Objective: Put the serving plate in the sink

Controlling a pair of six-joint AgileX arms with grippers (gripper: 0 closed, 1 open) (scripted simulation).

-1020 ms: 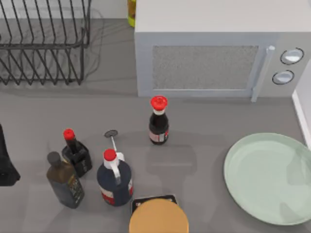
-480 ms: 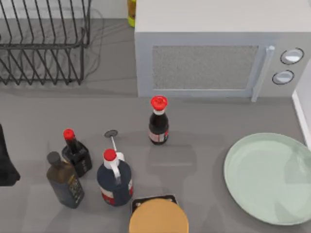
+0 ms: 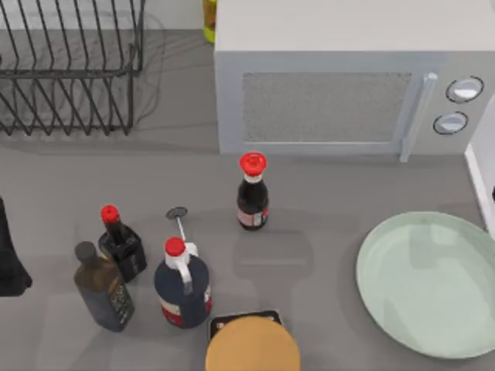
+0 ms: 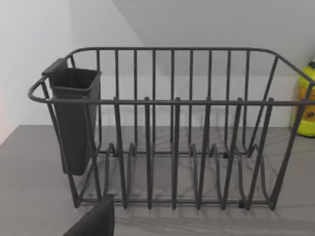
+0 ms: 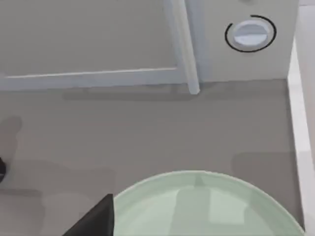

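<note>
The serving plate is a large pale mint-green round plate lying flat on the grey counter at the right, in front of the microwave. The right wrist view looks down on the plate's far rim from above. A dark part of my right gripper shows at that picture's lower edge, above the plate and apart from it. My left arm is parked at the counter's far left edge. The sink is out of view.
A microwave stands at the back, with a wire dish rack at the back left. Several dark bottles and a tan-orange disc stand left of the plate. A white raised edge borders the counter at the right.
Faint shadows have drifted leftward across the plate. The plate, the bottles and my left arm have not moved.
</note>
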